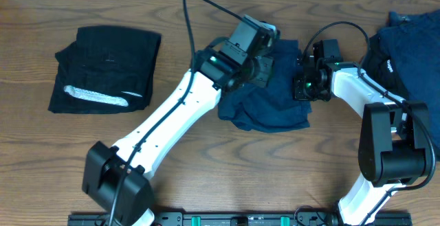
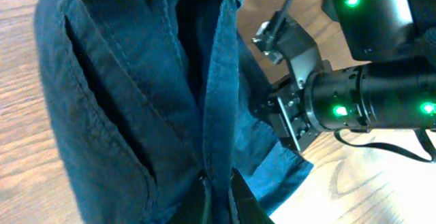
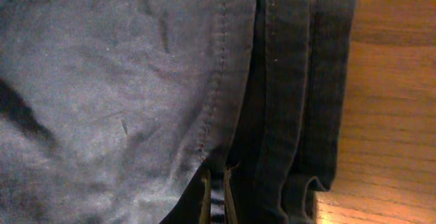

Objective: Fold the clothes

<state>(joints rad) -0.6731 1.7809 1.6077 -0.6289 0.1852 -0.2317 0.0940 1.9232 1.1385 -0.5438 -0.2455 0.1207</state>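
Overhead, navy garment lies between left pincer and right pincer, both clamping it.

Crowded centre, open front.
The left arm and right arm meet over the navy garment, blocking the middle. Bare table lies open between them, and beside the black garment.

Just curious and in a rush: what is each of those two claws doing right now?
Left gripper: closed, pinching a fold of the navy garment.
Right gripper: closed, pinching a stitched edge of the same navy garment.
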